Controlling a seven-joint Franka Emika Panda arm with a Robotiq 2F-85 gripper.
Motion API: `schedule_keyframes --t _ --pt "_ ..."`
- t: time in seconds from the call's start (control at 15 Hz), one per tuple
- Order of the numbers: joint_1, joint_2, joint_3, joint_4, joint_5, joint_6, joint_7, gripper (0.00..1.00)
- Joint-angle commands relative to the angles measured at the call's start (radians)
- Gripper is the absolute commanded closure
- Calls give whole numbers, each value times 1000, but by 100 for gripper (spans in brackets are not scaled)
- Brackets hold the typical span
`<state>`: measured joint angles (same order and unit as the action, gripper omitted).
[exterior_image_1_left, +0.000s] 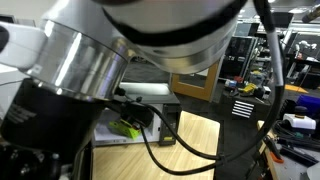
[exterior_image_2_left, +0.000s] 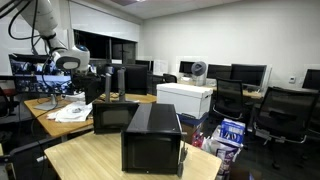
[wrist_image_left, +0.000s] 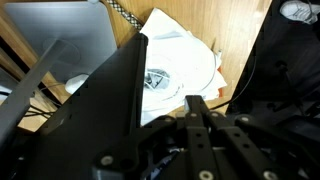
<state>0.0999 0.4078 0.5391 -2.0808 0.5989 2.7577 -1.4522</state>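
In the wrist view my gripper (wrist_image_left: 196, 103) points down, its two black fingers pressed together with nothing seen between them. Below it lies a crumpled white cloth with a dark print (wrist_image_left: 175, 60) on a wooden tabletop (wrist_image_left: 235, 40). A black slanted panel (wrist_image_left: 100, 100) stands close on the left of the fingers. In an exterior view the arm (exterior_image_2_left: 62, 60) reaches over the far left desk, above the white cloth (exterior_image_2_left: 72, 112). In an exterior view the arm's own silver and black body (exterior_image_1_left: 110, 50) fills most of the picture.
A black microwave with its door open stands on the near wooden table (exterior_image_2_left: 90, 155). A white box (exterior_image_2_left: 185, 98), monitors and office chairs (exterior_image_2_left: 285, 110) stand behind. A black cable (exterior_image_1_left: 160, 150) hangs from the arm, and a green object (exterior_image_1_left: 127, 128) lies inside the open microwave.
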Motion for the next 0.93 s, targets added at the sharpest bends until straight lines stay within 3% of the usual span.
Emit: schedule_keyframes --t 0.0,0.87 --pt "19 -3 -23 3 -69 20 29 99" --pt "53 42 -139 97 -413 -12 218 99"
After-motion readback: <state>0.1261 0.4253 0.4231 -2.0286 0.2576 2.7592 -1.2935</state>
